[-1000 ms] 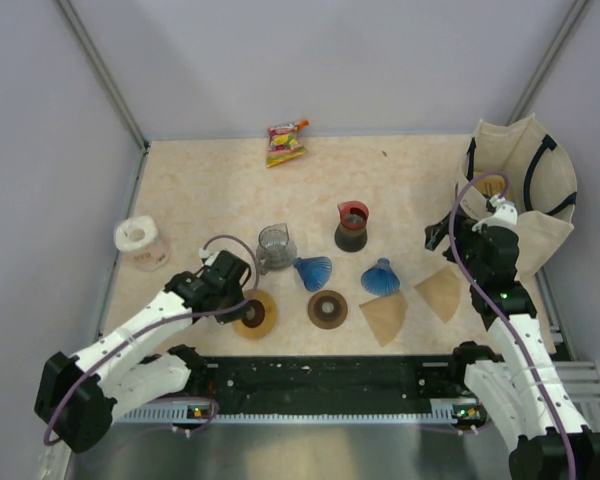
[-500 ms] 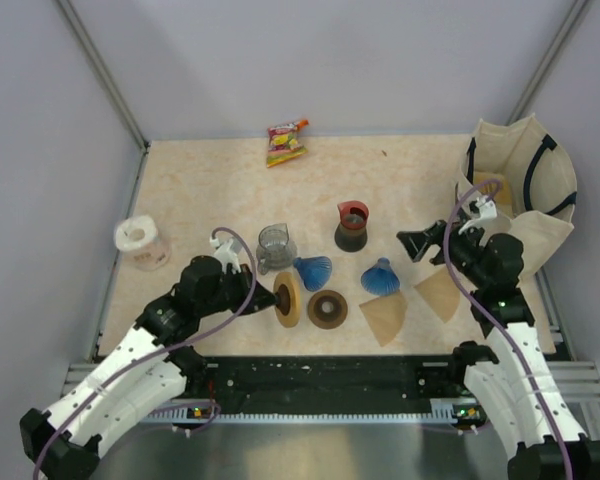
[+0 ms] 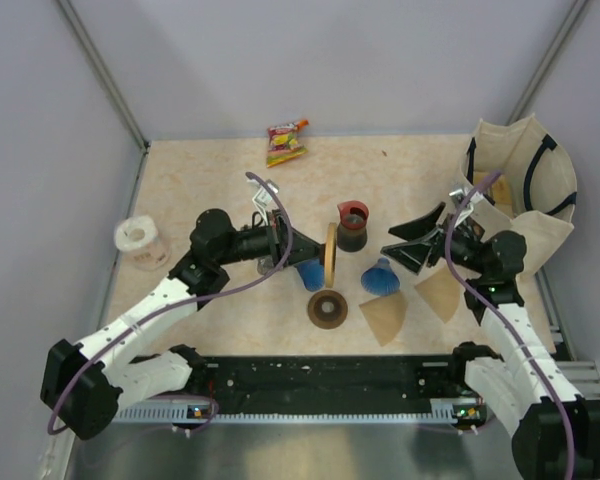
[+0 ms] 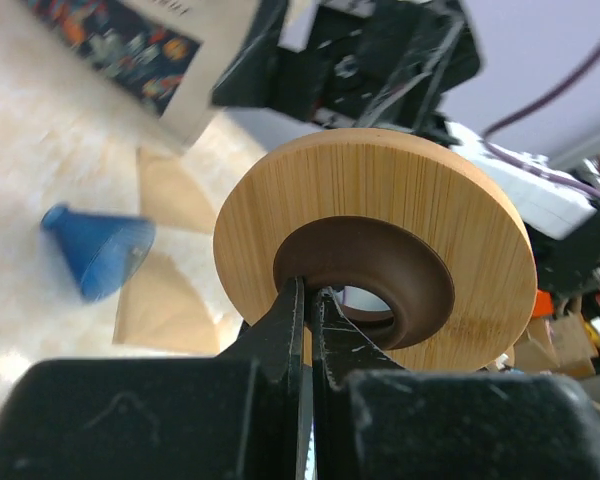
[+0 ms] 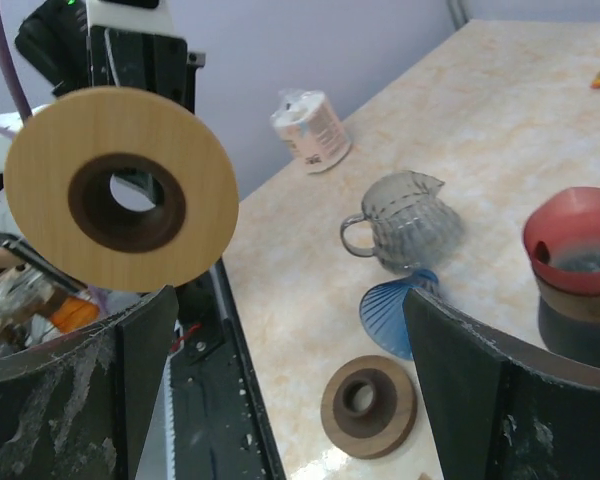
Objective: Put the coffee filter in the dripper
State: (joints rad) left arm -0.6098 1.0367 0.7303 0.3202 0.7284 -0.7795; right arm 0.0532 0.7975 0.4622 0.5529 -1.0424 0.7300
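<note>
My left gripper (image 3: 318,256) is shut on the inner rim of a light bamboo ring (image 3: 331,238) and holds it on edge in the air, just left of the dark jug with a red top. The left wrist view shows the shut jaws (image 4: 306,300) pinching the ring (image 4: 440,200). Two blue drippers (image 3: 313,272) (image 3: 380,277) lie on the table. Two brown paper filters (image 3: 384,318) (image 3: 442,292) lie flat at the front right. My right gripper (image 3: 405,243) is open and empty, facing left toward the ring (image 5: 195,215).
A dark wooden ring (image 3: 327,308) lies flat at the front centre. A glass pitcher (image 3: 272,240) stands behind my left arm. A paper roll (image 3: 142,243) stands at the left, a snack packet (image 3: 286,143) at the back, a tote bag (image 3: 525,190) at the right.
My left gripper lifted the bamboo ring off the table and carried it right and back, now on edge beside the red-topped jug. My right gripper swung toward the centre.
</note>
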